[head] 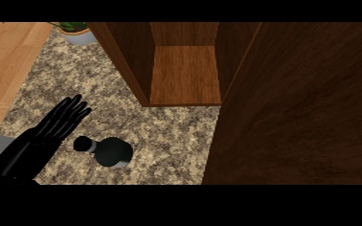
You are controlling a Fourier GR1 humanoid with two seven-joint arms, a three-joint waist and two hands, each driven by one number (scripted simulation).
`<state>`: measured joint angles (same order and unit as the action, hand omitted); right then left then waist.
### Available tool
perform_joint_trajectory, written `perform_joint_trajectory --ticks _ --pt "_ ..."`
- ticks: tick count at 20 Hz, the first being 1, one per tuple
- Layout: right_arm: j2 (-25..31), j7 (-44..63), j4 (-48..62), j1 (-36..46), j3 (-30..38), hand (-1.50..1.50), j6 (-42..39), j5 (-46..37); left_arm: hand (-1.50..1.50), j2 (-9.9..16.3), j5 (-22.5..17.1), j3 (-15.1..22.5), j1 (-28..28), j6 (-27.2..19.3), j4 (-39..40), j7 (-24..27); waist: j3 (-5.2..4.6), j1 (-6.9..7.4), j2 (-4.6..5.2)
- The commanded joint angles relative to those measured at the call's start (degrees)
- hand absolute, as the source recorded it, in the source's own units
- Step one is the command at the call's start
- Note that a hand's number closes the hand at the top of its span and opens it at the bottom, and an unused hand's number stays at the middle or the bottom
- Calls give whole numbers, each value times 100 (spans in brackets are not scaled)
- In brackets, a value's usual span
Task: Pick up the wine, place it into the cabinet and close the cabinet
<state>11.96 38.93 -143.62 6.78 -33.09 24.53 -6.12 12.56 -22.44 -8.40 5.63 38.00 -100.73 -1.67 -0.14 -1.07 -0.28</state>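
While I look steeply down, the cabinet (184,62) stands open on the speckled bench (113,91), its wooden shelf bare, and its door (290,110) swings out across the right of my view. I see the wine bottle (109,152) standing upright on the bench, well short of the cabinet's front edge. My left hand (50,127) sits just beside the bottle's neck with fingers straight, holding nothing. A potted plant (76,32) sits at the far left corner.
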Motion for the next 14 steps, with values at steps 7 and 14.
perform_joint_trajectory --ticks 7,14 --pt "295 195 -1002 -379 -678 -150 302 -1112 -150 114 829 -192 -143 467 1364 1039 1 -21 -14" --pt "477 514 -1011 -82 -217 -150 377 -749 -150 89 1560 -143 -690 336 2296 1642 5 26 10"
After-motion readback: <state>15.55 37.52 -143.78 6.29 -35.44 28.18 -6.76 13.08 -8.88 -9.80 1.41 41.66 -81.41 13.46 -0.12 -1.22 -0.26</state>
